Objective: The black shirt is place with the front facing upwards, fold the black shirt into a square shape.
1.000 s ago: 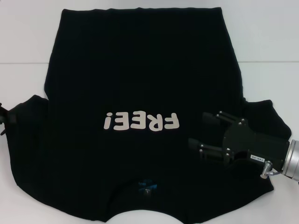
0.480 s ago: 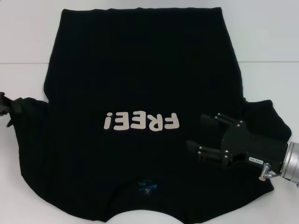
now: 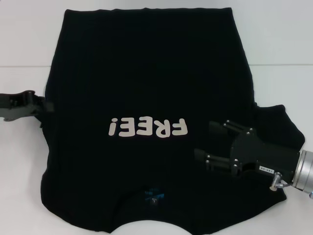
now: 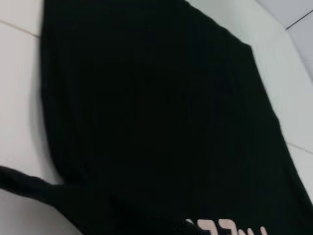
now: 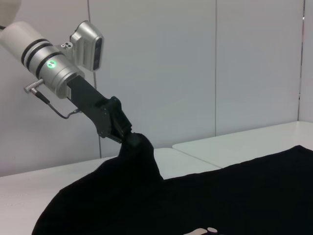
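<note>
The black shirt (image 3: 146, 73) lies spread on the white table with its pale "FREE!" lettering (image 3: 146, 128) facing up and a small blue neck label (image 3: 153, 196) near the front edge. My left gripper (image 3: 43, 105) is at the shirt's left edge, shut on the left sleeve. The right wrist view shows that gripper (image 5: 124, 137) holding the cloth (image 5: 137, 161) raised in a peak above the table. My right gripper (image 3: 208, 141) hovers open over the shirt's right side, just right of the lettering, holding nothing. The left wrist view shows mostly the shirt body (image 4: 156, 122).
The white table (image 3: 279, 44) shows bare on both sides of the shirt and along the far edge. The right sleeve (image 3: 279, 122) lies out flat beside my right arm. A pale wall (image 5: 195, 73) stands behind the table.
My left gripper has moved inward and upward from the far left, pulling the left sleeve in against the shirt's side. The right gripper has barely moved.
</note>
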You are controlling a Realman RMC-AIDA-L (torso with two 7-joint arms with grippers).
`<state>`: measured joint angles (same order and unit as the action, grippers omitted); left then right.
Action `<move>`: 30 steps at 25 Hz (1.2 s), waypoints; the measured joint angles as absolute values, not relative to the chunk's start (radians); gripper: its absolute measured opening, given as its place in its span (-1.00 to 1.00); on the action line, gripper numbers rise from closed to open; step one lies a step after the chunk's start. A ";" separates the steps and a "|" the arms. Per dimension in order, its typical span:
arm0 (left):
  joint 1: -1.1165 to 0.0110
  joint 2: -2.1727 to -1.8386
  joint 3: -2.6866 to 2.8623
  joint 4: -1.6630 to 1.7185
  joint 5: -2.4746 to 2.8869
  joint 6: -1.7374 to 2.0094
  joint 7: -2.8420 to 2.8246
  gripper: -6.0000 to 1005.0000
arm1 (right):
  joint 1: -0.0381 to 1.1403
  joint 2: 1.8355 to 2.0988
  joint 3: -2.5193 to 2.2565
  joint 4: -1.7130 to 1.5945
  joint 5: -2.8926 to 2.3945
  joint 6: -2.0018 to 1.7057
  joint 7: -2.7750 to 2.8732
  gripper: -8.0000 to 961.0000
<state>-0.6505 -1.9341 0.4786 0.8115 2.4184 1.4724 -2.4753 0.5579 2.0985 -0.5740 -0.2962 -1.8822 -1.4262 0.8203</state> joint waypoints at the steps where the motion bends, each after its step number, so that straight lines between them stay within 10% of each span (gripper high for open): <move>1: -0.651 -1.939 0.480 0.811 2.414 1.470 -2.472 -0.83 | 0.558 2.098 -0.574 -0.296 -1.882 -1.426 0.820 0.80; 30: -0.577 -1.962 0.451 0.561 2.096 1.552 -2.072 -0.22 | 0.552 2.097 -0.566 -0.296 -1.880 -1.423 0.823 0.80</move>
